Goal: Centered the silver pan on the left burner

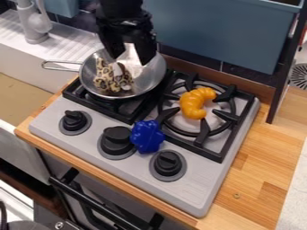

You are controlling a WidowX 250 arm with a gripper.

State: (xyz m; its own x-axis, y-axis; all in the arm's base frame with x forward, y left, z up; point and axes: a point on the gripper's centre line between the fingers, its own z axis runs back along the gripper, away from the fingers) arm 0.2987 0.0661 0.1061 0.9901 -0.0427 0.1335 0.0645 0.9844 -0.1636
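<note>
The silver pan (147, 81) rests over the left burner (129, 113), toward the back left of the stove, and its handle points left over the sink side. A leopard-print cloth piece (107, 81) lies in the pan. My gripper (128, 54) hangs down from the top edge over the pan's back part, its two fingers spread apart with shiny metal showing between them. Whether a fingertip touches the pan, I cannot tell.
An orange croissant-shaped toy (195, 102) lies on the right burner grate. A blue toy (146, 136) sits at the stove's front middle, among black knobs (168, 164). Left are the sink and faucet (34, 22); a blue-grey panel (212, 33) stands behind.
</note>
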